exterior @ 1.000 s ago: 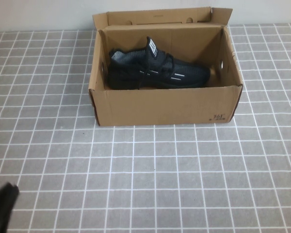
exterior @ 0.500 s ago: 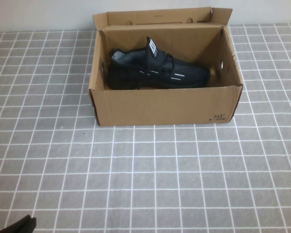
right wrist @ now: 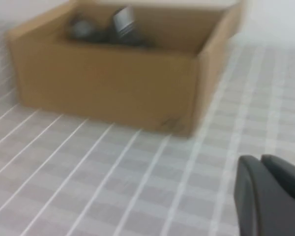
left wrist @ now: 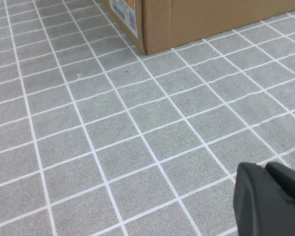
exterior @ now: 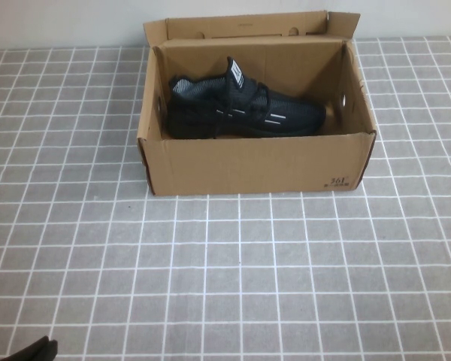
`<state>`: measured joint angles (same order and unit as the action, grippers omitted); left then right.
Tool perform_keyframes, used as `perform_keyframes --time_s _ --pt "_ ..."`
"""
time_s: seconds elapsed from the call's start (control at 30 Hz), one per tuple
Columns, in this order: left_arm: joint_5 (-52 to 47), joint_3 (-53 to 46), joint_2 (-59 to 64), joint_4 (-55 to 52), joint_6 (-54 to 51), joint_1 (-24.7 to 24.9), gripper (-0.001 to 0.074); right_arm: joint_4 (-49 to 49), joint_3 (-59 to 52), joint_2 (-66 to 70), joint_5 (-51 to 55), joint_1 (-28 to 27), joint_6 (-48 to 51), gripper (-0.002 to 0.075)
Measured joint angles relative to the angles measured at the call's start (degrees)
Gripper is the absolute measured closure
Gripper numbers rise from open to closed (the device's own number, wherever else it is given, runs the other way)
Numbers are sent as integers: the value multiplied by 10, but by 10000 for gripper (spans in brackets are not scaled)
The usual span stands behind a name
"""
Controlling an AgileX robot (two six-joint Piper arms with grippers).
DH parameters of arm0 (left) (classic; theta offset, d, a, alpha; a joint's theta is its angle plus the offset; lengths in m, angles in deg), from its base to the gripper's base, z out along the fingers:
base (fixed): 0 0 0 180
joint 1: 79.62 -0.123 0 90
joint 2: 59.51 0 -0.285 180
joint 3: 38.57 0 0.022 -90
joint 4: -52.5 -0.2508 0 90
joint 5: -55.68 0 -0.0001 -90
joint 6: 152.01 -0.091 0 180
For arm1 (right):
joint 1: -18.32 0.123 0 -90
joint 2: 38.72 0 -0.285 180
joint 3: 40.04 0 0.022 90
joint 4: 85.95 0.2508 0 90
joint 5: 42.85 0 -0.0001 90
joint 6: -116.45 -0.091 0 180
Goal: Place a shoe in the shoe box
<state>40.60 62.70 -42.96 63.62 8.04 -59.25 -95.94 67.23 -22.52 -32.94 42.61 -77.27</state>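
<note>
counter (exterior: 210, 286): grey tiles with white grid lines, pale wall behind
shoe box (exterior: 255, 162): brown cardboard, flaps up, far centre of counter
shoe (exterior: 244, 111): black sneaker, inside shoe box, lying along it, toe toward robot's right
left pincer (left wrist: 270, 199): low over counter at near left corner, well apart from shoe box; fingers together, holding nothing
right pincer (right wrist: 273, 194): near side of shoe box, off to the right; fingers together, holding nothing

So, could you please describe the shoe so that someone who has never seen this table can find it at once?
At the far middle of the grey tiled table stands an open brown shoe box. The shoe lies inside it, on its sole, toe toward the robot's right. It is all black, with short white dashes on its side and a white tongue label, the box's only visible content.
</note>
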Motion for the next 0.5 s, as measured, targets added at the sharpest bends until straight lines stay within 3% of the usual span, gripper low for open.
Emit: perform_keyframes --time_s 0.13,0.23,0.5 --pt "0 0 0 0 0 0 736 -6 -36 -28 -93 -127 -12 742" --pt "0 0 0 0 0 0 736 -7 -56 -61 -114 -182 -39 742" --pt "-2 0 0 0 0 0 736 -7 -59 -89 -111 -189 -53 742"
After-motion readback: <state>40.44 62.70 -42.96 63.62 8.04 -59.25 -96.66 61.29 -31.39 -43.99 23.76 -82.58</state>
